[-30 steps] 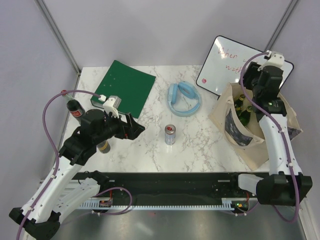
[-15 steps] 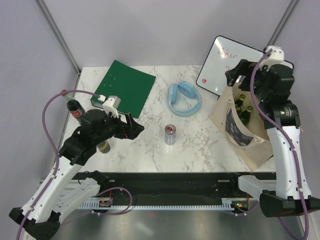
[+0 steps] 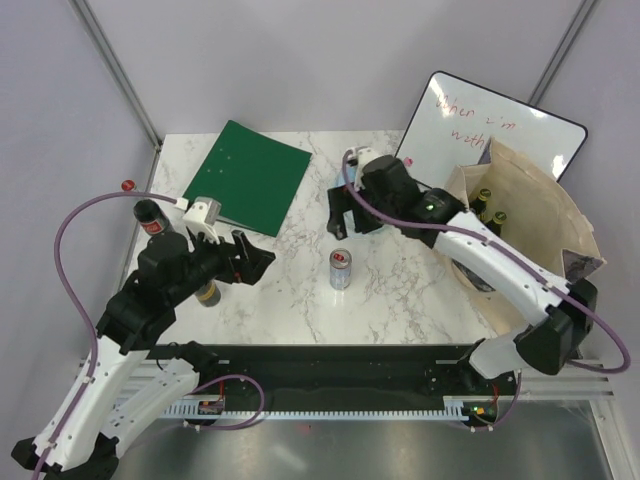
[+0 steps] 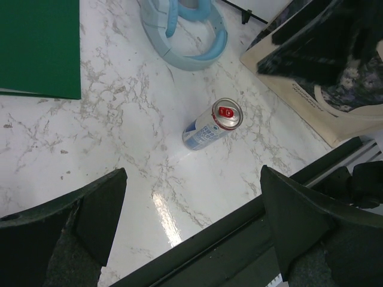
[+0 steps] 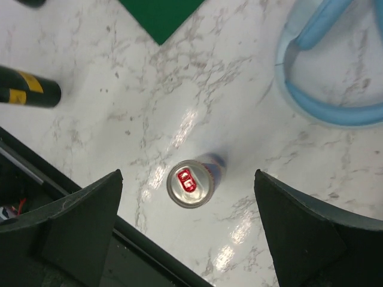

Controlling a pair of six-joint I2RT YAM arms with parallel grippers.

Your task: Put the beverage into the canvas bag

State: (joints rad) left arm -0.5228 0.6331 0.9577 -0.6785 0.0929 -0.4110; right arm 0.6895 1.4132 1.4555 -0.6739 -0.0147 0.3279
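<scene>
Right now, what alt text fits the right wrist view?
A can stands upright on the marble table, centred below the open right tool. A blue band lies upper right, a green folder at top, a dark bottle at left.

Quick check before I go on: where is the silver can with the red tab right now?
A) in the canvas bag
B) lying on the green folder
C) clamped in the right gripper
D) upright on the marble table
D: the can stands upright on the marble table, with the right gripper open above it.
</scene>
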